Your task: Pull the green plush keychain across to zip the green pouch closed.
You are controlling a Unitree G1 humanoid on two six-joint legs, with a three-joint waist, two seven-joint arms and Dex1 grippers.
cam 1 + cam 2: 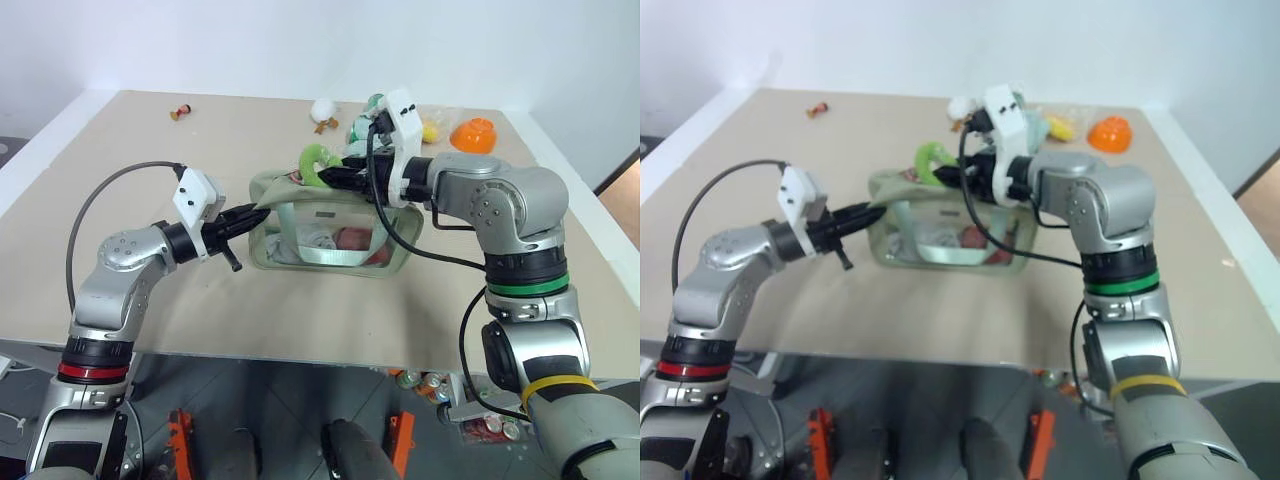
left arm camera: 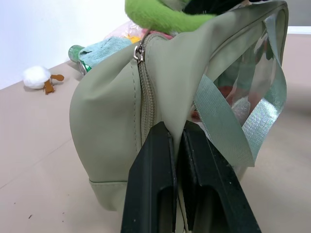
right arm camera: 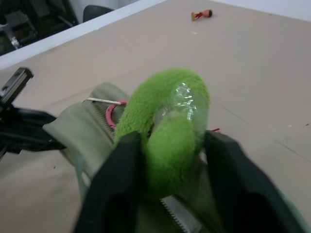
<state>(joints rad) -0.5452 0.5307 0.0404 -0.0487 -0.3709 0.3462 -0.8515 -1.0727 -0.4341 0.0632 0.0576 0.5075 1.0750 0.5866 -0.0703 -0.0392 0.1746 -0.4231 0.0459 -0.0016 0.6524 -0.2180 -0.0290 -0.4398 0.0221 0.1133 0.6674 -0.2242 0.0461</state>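
Right, you have both grips set and the pull itself is what is left. Your left gripper (image 2: 177,145) is pinched shut on a fold of fabric at the left end of the green pouch (image 1: 330,235), bracing it. Your right gripper (image 3: 170,165) has its 2 fingers closed around the green plush keychain (image 3: 167,131), which sits on top of the pouch towards that same left end, just above the zipper. In the left wrist view the zipper slider (image 2: 139,52) hangs at that end, right under the plush ring, so I judge the zip barely started: most of the track towards the pouch's right end looks not yet closed, though the right arm hides much of the top. You need to draw the keychain across to the right end while the left hand holds firm.

By count: 1 pouch, 1 keychain, 2 grippers. Beyond the pouch on the table (image 1: 150,300) lie 1 orange bowl (image 1: 475,133), 1 white plush toy (image 1: 324,112) and 1 small red figure (image 1: 181,111).
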